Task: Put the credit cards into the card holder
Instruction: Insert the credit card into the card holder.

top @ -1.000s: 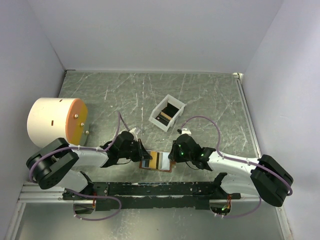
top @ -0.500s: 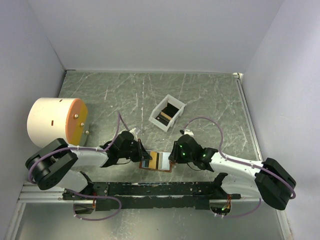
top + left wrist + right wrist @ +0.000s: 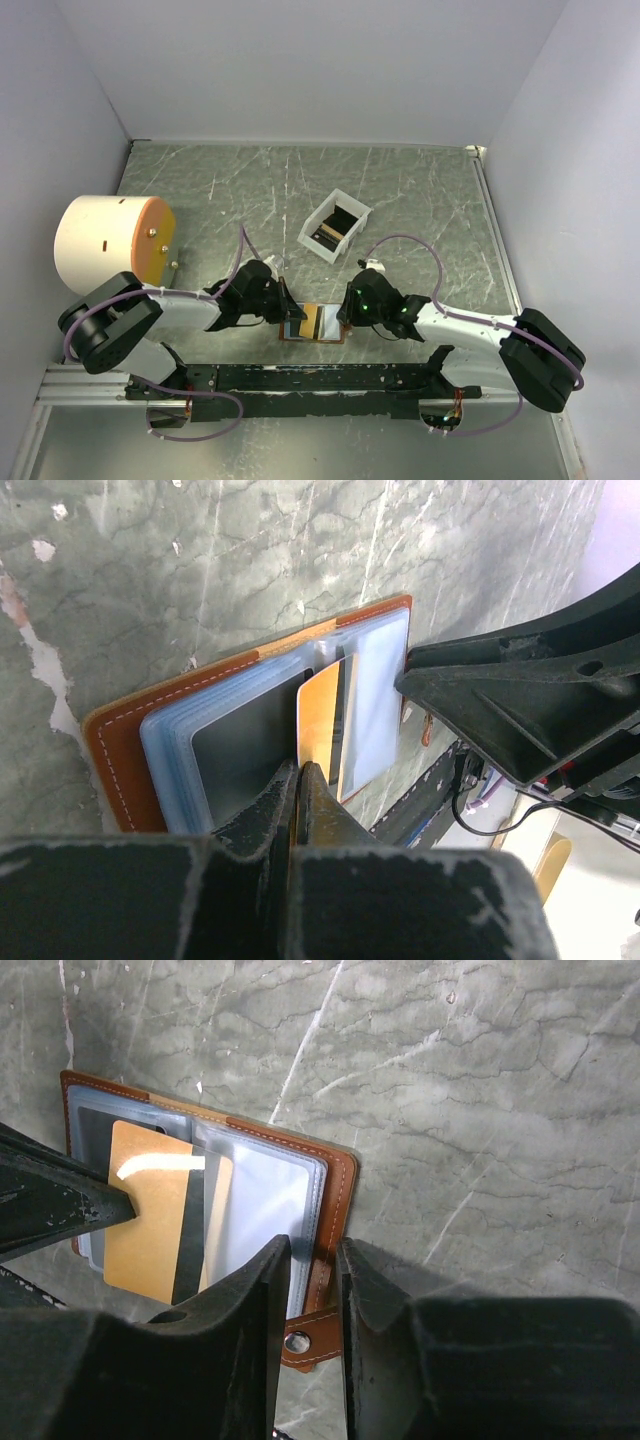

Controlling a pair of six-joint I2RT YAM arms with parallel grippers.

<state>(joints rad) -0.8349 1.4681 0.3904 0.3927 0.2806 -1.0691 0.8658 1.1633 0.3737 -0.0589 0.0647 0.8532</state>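
Left claw (image 3: 300, 770) edges rightward, clamped on gold card (image 3: 318, 715) pointing lengthwise into card holder (image 3: 120, 760); right claw (image 3: 313, 1250), slightly parted, straddles its snap edge.

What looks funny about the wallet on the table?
The gold card is the odd bit. It lies across the middle of the open card holder, with most of it outside the clear pockets, and one end is pinched in the left gripper. Nothing looks spilled or broken.

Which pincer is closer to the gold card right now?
Left. The left pincer grips the gold card; the right pincer hangs over the snap-tab edge of the wallet.
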